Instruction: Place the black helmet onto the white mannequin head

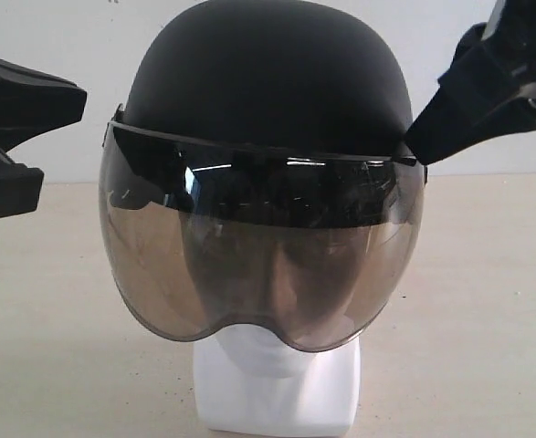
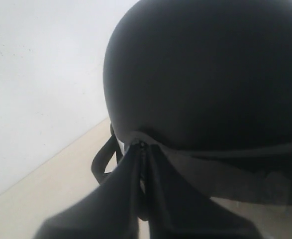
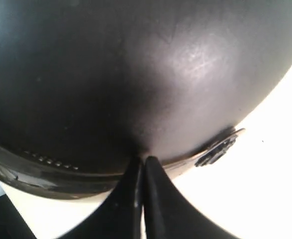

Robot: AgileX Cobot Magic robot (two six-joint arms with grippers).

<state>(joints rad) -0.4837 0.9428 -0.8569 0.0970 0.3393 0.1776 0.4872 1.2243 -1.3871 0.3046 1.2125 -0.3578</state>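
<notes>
Black helmet [image 1: 268, 82] sits over white mannequin head [image 1: 277, 392], frame centre. Left gripper [image 2: 142, 145] and right gripper [image 3: 144, 158]: jaws nearly closed, tips at its rim. Tips snagging the rim on retreat could tilt helmet or topple head.

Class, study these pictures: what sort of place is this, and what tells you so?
Probably a robot lab or test bench: the robot's left hand and right hand flank a helmet on a white mannequin head, on a beige table before a plain wall.
</notes>
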